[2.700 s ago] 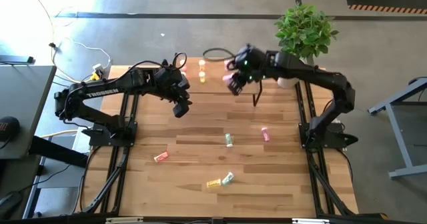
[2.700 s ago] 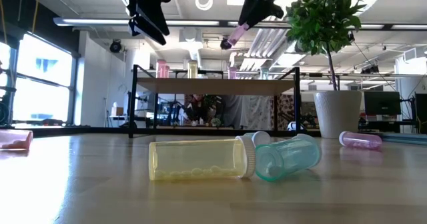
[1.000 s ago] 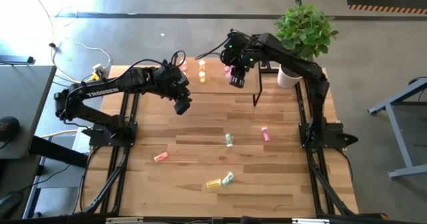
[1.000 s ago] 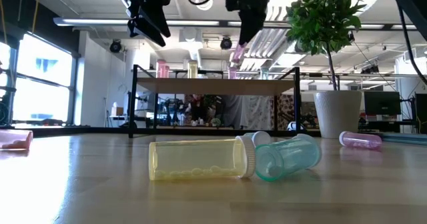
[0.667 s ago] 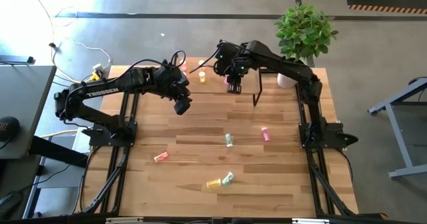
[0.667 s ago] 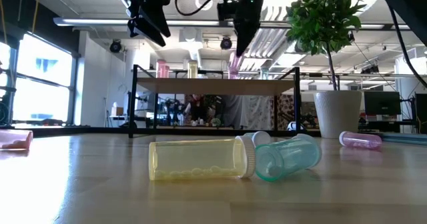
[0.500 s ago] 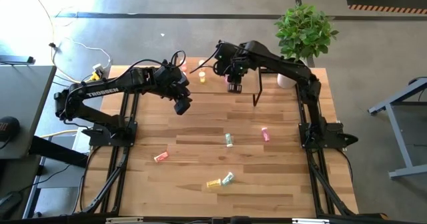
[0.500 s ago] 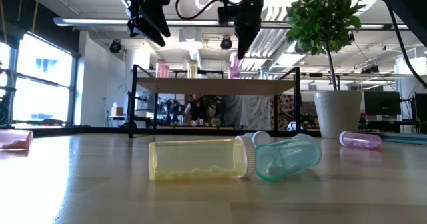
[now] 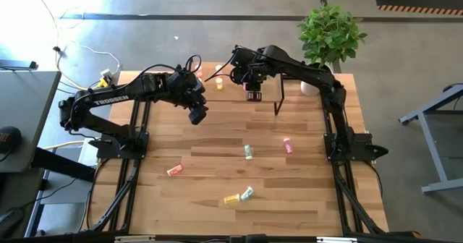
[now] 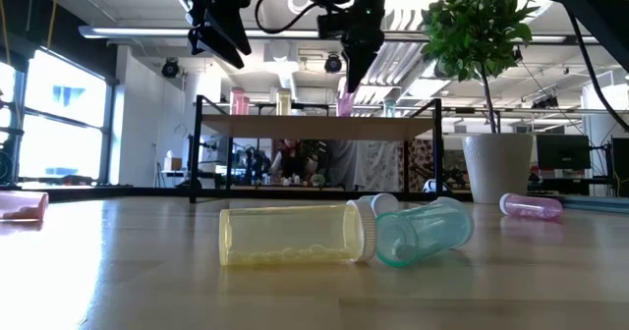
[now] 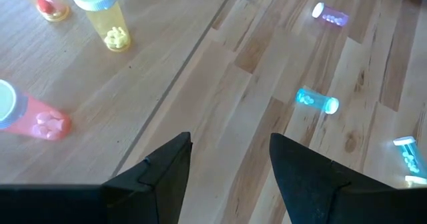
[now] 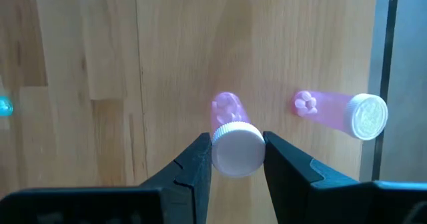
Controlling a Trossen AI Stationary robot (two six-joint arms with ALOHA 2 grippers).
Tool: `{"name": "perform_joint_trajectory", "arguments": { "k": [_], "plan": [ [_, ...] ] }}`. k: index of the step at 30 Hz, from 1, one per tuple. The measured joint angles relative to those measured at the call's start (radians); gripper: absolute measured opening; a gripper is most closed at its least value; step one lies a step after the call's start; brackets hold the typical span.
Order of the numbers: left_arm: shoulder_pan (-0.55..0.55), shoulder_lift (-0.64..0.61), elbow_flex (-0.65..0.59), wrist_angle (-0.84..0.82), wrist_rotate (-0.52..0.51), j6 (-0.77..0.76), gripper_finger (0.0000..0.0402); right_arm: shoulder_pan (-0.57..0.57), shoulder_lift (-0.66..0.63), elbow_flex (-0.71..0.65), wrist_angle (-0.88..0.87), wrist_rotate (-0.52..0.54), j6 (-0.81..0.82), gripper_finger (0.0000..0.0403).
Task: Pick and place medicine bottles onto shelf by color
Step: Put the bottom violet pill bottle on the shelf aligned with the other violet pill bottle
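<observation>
Partly done: some bottles standing on the shelf (image 10: 314, 126), right gripper (image 12: 237, 159) pinching a pink bottle (image 12: 230, 134) above it, left gripper (image 11: 230, 161) spread and empty, about five bottles lying on the table (image 9: 217, 163).

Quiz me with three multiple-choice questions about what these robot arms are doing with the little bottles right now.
1. Where is the right end effector?
A) above the shelf
B) folded back at its own base
C) down on the floor

2. What colour is the bottle it holds?
A) yellow
B) pink
C) pale green

3. What state is the left end effector in?
A) shut on a yellow bottle
B) shut on a red bottle
C) open and empty

Answers:
1 A: the right wrist view looks down on the shelf board just past its fingers.
2 B: the fingers grip the pink bottle, close beside a second pink bottle that stands on the board.
3 C: the left wrist view shows a clear gap between its fingers, with nothing in it.
</observation>
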Motion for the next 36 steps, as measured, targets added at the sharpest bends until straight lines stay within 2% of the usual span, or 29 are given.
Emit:
{"name": "perform_joint_trajectory", "arguments": {
  "k": [13, 23, 36],
  "plan": [
    [0.0, 0.0, 0.0, 0.0, 0.0, 0.0, 0.0195, 0.004, 0.009, 0.0, -0.004, 0.016, -0.001, 0.0104],
    [0.0, 0.0, 0.0, 0.0, 0.0, 0.0, 0.0195, 0.005, 0.009, 0.0, 0.0, 0.034, -0.002, 0.0133],
    [0.0, 0.0, 0.0, 0.0, 0.0, 0.0, 0.0195, 0.004, 0.009, 0.0, 0.017, 0.011, 0.006, 0.0138]
  ]
}}
